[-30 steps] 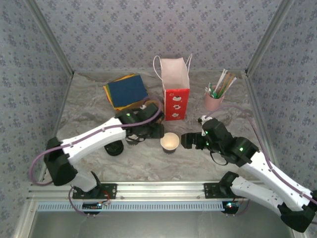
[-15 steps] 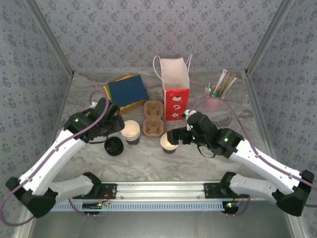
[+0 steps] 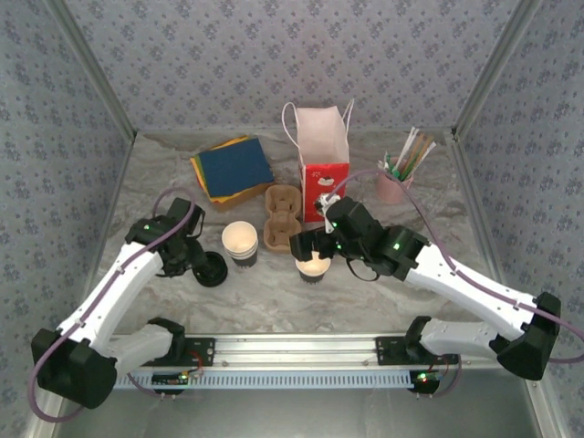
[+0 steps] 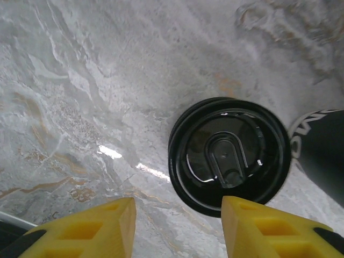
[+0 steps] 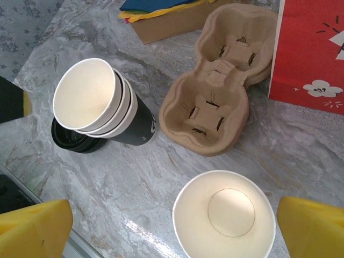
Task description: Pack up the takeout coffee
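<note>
The takeout coffee's paper cup (image 5: 223, 215) stands upright and open-topped on the marble table, cream inside, with a dark wall (image 3: 313, 267). My right gripper (image 5: 174, 226) hovers over it, open wide, one yellow finger (image 5: 32, 228) on each side; in the top view this gripper (image 3: 308, 251) sits just above the cup. A small stack of round black lids (image 4: 230, 153) lies flat to the left (image 3: 212, 269). My left gripper (image 4: 177, 226) is open right beside the lids, its right finger (image 4: 274, 231) at their near rim and bare table between the fingers (image 3: 199, 265).
A stack of lidless paper cups (image 3: 240, 242) stands between the lids and the single cup. Behind are a brown pulp cup carrier (image 3: 283, 217), a red-and-white paper bag (image 3: 324, 173), coloured napkins (image 3: 233, 167) and a pink holder of straws (image 3: 394, 182).
My left arm has swung back from the middle to the lids on the left. My right gripper has moved left until it is over the single cup.
</note>
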`<state>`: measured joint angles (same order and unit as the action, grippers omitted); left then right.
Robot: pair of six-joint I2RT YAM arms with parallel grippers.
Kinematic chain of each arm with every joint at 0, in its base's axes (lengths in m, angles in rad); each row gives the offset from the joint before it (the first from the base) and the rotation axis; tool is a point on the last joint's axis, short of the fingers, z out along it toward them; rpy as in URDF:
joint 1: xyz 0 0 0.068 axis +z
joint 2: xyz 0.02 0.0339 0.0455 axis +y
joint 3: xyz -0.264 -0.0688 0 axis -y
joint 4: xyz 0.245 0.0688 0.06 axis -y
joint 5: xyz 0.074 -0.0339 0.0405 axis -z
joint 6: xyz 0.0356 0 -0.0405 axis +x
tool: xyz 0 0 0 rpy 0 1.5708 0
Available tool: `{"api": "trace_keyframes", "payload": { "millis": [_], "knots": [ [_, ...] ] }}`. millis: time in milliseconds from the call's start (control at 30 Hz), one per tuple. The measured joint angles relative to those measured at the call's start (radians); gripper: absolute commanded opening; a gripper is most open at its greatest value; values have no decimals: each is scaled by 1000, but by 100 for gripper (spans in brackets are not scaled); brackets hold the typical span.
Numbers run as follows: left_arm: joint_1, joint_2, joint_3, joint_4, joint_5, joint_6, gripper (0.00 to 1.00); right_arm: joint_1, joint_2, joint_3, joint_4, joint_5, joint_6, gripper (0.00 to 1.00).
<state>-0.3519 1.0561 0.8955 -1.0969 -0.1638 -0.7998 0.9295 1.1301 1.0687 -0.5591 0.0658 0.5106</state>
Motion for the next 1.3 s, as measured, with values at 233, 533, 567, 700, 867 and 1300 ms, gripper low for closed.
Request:
{"api": "trace_keyframes", "payload": {
  "millis": [233,533,567,700,867,1300],
  "knots": [
    [32,33,-77,86,66,32,37,5,14,0,4,-3,-3,100],
    [45,78,-136,135,90,40,34,6,21,2,4,-2,-3,100],
    [45,78,-138,140,90,40,33,6,21,2,4,-2,-3,100],
    [45,79,-154,163,90,41,30,7,21,2,4,-2,-3,100],
    [46,89,-171,185,93,43,27,7,21,2,4,-2,-3,100],
    [49,109,-179,211,93,48,5,7,21,2,4,1,-3,100]
  ]
}}
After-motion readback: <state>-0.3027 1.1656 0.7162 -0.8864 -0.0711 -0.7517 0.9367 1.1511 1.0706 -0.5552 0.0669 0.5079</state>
